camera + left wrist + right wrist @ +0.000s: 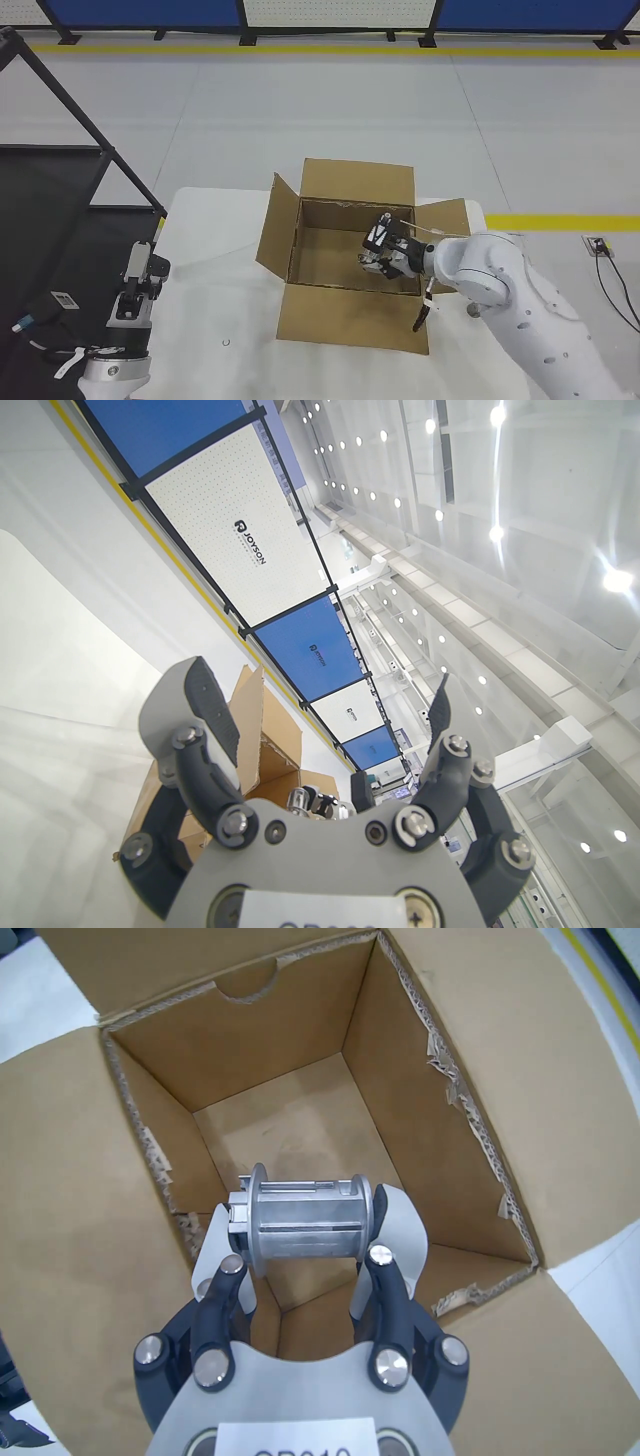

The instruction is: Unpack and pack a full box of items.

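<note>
One metal part (310, 1228), a short grey cylinder with a flange near each end, is held by the right gripper (302, 1220) over the open cardboard box (240, 1043). The fingers (400, 1233) are closed on its two ends, so the part lies crosswise between them. I think this grip is chosen because the flat ends give the pads a better surface than the round side, which could roll.

In the top view the gripper hangs inside the box opening, close to the wall on the robot's right side, and the part is well above the bare cardboard floor. The four flaps are folded outward, which leaves the opening free for the arm to go in and out. From this one moment I cannot tell if the part is coming out or going in.

On the other side, the left gripper (320, 680) is near the edge of the white tabletop (220, 300), well apart from the box. It points up toward the ceiling. Its fingers (210, 705) are spread wide and hold nothing. In my judgement this arm is parked there to keep the way free for the working arm.
</note>
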Controlling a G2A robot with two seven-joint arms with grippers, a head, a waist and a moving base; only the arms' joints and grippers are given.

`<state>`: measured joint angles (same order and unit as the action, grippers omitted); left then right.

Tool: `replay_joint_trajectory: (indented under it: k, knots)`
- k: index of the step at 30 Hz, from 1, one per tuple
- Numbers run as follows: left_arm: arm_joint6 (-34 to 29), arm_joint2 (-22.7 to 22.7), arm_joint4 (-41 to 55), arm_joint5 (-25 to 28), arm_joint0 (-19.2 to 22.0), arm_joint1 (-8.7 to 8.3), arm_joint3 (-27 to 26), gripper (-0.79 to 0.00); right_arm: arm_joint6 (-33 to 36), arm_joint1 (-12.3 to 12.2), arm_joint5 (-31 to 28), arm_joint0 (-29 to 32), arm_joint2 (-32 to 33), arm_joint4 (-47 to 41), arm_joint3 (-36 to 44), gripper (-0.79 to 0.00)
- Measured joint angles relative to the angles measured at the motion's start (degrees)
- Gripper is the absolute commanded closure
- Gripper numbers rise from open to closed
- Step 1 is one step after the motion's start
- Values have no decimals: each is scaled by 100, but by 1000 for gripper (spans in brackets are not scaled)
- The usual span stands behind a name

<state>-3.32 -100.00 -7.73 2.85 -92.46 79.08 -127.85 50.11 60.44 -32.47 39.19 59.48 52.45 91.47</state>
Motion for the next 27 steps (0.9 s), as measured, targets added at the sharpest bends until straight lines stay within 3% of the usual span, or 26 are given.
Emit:
replay_joint_trajectory:
  k: [2, 20, 27]
  knots:
    - [0, 0, 0, 0, 0, 0, 0, -785, -8, -42, -41, 215, 177, 33, 187, 0]
    - [0, 0, 0, 0, 0, 0, 0, -785, -231, -41, -39, 274, 200, -13, 176, 0]
    - [0, 0, 0, 0, 0, 0, 0, -785, -902, -284, -744, 1068, 1217, -101, 973, 0]
